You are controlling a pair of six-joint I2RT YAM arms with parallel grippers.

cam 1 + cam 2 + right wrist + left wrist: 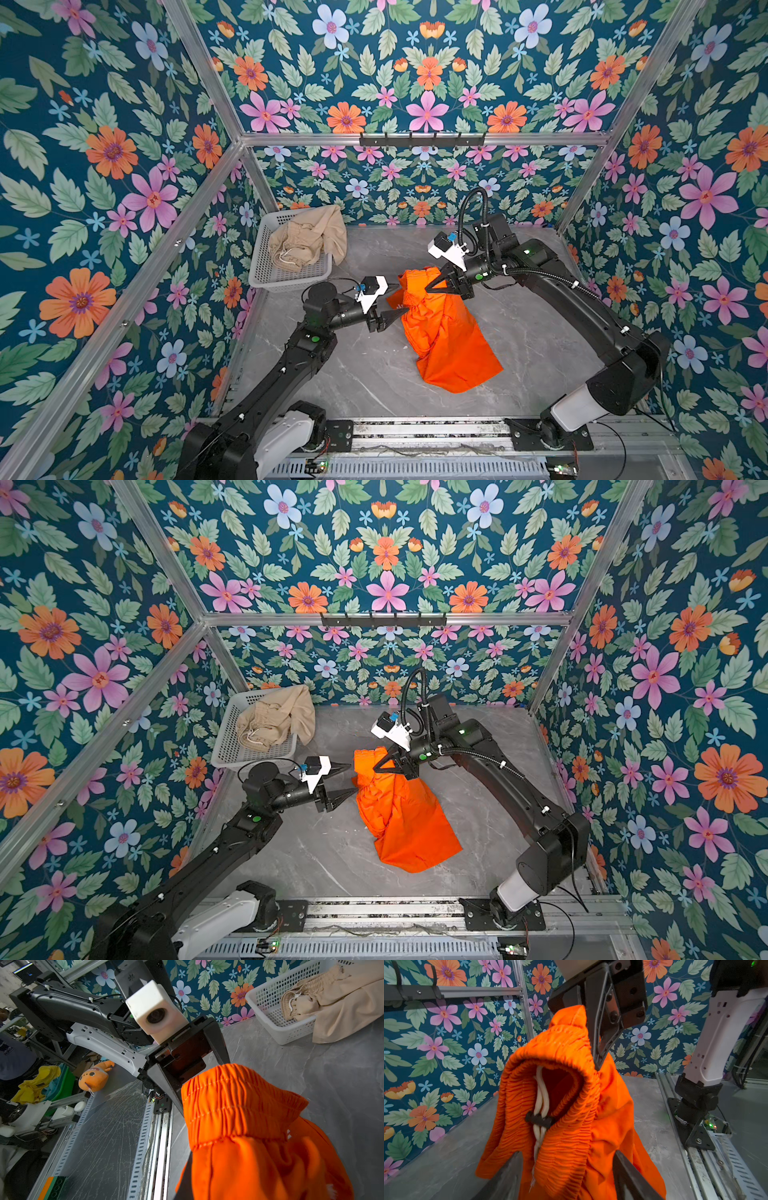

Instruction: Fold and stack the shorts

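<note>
The orange shorts (449,340) (407,825) hang bunched from their elastic waistband, and their lower part lies on the grey table (365,374). My right gripper (429,289) (376,769) is shut on the top of the waistband and holds it up. In the left wrist view my left gripper (566,1167) is open, its fingers (512,1176) on either side of the gathered waistband (564,1084) and its white drawstring (542,1093). The beige shorts (307,241) (332,1001) lie crumpled in the white basket (286,278), one leg draped over its rim.
The basket stands at the back left against the floral wall. A black hook rack (422,140) is fixed on the back rail. The arm bases sit on a metal rail (415,432) along the table's front edge. Aluminium posts frame both sides.
</note>
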